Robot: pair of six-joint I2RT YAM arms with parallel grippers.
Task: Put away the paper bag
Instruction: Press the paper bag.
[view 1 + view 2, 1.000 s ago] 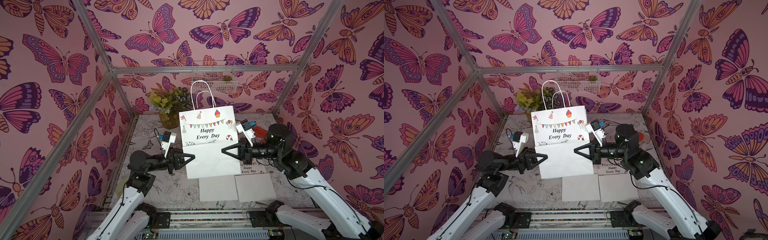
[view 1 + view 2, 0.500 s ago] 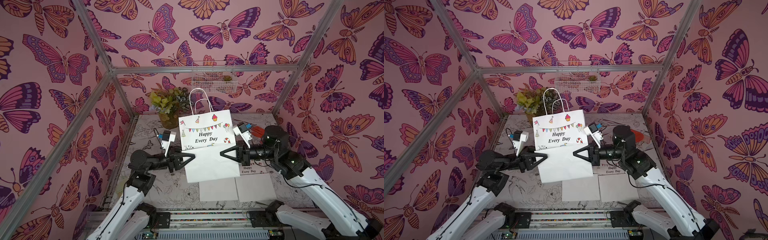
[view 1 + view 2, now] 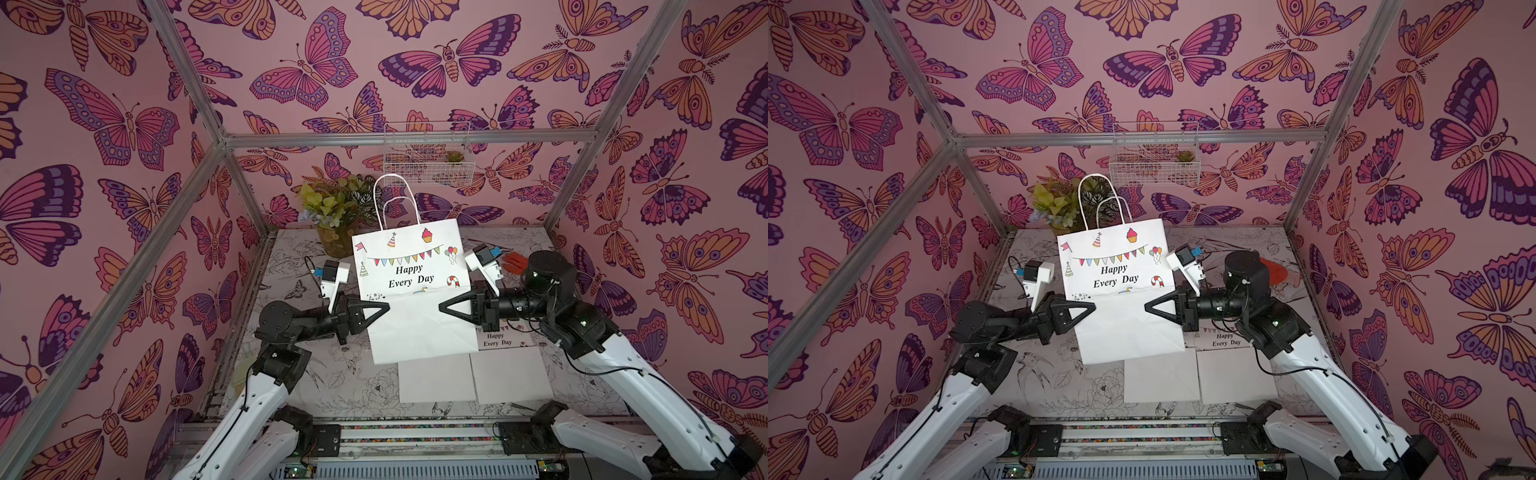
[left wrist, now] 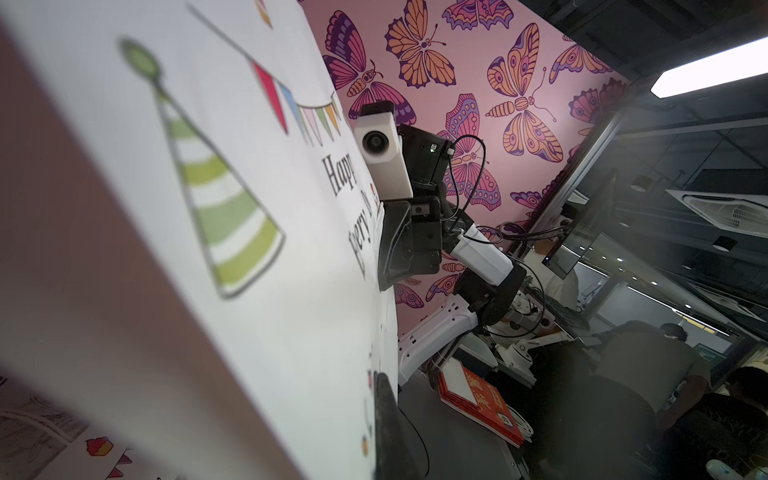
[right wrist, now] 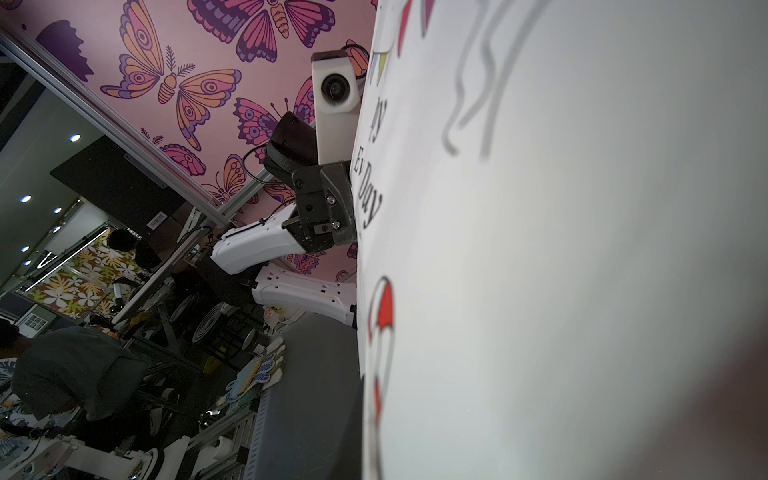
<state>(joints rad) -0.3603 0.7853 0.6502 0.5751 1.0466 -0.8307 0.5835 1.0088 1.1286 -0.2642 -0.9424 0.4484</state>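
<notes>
The paper bag (image 3: pixel 411 266) (image 3: pixel 1117 266) is white, printed "Happy Every Day", and has rope handles. It hangs above the table with its lower half folded up across the front. My left gripper (image 3: pixel 386 307) (image 3: pixel 1093 307) is shut on the bag's left edge. My right gripper (image 3: pixel 441 308) (image 3: pixel 1146 308) is shut on its right edge, level with the left one. In the left wrist view the paper bag (image 4: pixel 208 208) fills the frame beside my right gripper. In the right wrist view the bag (image 5: pixel 540 249) lies against my left gripper.
Two flat folded bags (image 3: pixel 436 380) (image 3: pixel 511 374) lie on the table below the held bag. A potted plant (image 3: pixel 336 208) stands at the back left. A wire basket (image 3: pixel 428 151) hangs on the back wall. A red object (image 3: pixel 515 262) lies behind the right arm.
The bag's lower edge hangs a little lower than a second ago. My left gripper loosened briefly and is shut on the bag's edge again. The right gripper kept its hold.
</notes>
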